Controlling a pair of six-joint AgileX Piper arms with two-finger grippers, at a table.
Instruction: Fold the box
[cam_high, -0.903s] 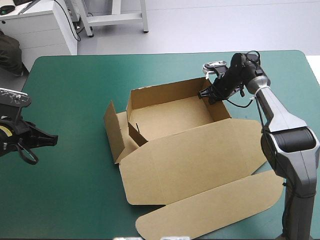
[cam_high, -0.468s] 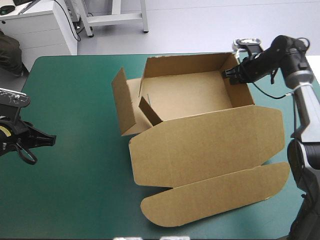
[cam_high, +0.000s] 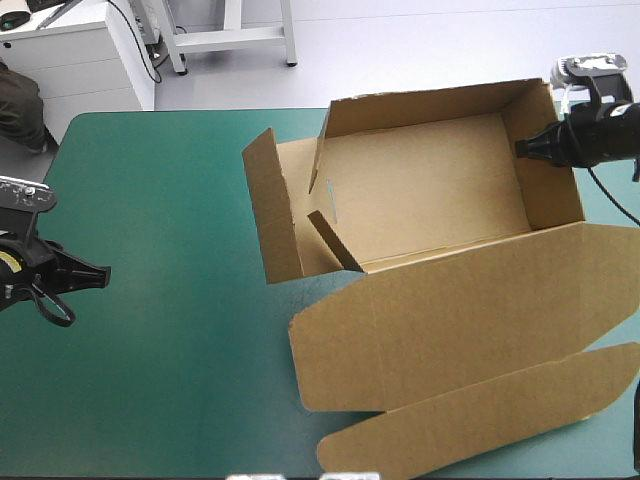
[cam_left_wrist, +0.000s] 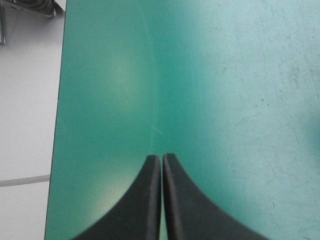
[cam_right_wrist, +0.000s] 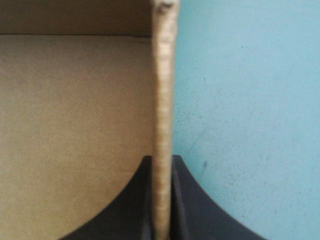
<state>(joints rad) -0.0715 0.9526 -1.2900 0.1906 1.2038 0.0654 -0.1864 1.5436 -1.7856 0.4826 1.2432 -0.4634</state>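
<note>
The brown box (cam_high: 430, 190) is held up off the table as an open tray at the table's far right, its walls raised and its lid (cam_high: 470, 320) hanging down toward the near edge. On the tray's left side a flap (cam_high: 270, 215) stands loose. My right gripper (cam_high: 527, 148) is shut on the box's right wall; in the right wrist view the wall's edge (cam_right_wrist: 164, 100) runs up between the two black fingers of that gripper (cam_right_wrist: 162, 165). My left gripper (cam_high: 98, 272) rests far off near the table's left edge, shut and empty (cam_left_wrist: 162, 159) over bare teal-green cover.
Teal-green cover (cam_high: 150, 380) lies open across the left and near-left of the table. The lid's rounded tuck flap (cam_high: 480, 420) reaches close to the near edge. The table's left edge (cam_left_wrist: 62, 100) runs beside my left gripper.
My right gripper has lifted the box up and to the right, holding its right wall throughout. The left arm has stayed where it was.
</note>
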